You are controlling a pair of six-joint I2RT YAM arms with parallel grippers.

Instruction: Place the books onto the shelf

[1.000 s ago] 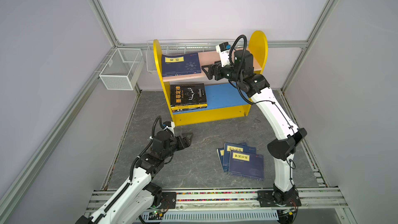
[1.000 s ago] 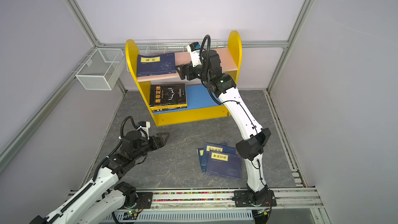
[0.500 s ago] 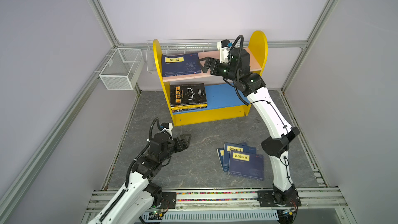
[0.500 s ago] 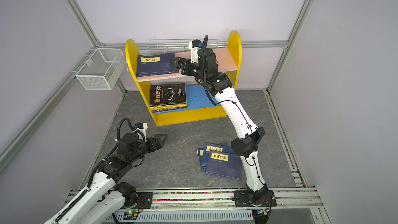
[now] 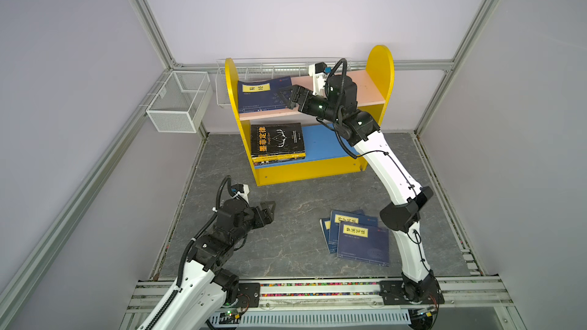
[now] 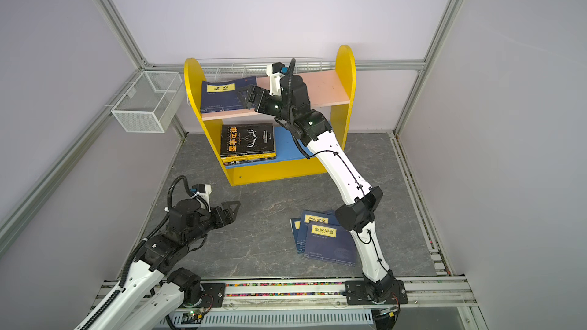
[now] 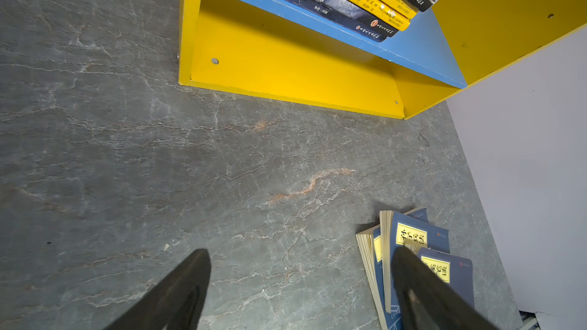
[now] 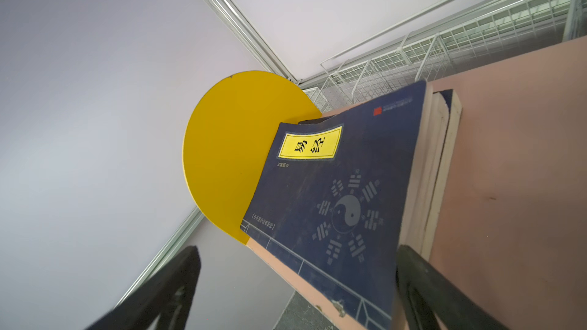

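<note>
The shelf (image 5: 311, 171) stands at the back of the floor in both top views. Navy books (image 5: 263, 98) lie flat on the left of its pink upper board (image 5: 359, 88). A black book with orange characters (image 5: 276, 139) tops a stack on the blue lower board. More navy books (image 5: 359, 239) lie fanned on the floor. My right gripper (image 5: 286, 98) is open over the right edge of the upper navy book (image 8: 333, 185), gripping nothing. My left gripper (image 5: 270, 211) hangs open and empty low over the floor, with the floor books (image 7: 413, 236) beside one finger.
A white wire basket (image 5: 178, 106) hangs on the left wall and a long one (image 5: 270, 68) runs behind the shelf. The right half of the pink board and of the blue board (image 5: 324, 144) is bare. Grey stone floor (image 5: 286, 249) lies between the grippers.
My right gripper has moved left along the upper board, up to the navy book's edge. The left arm has drawn back slightly. Both grippers stay open.
</note>
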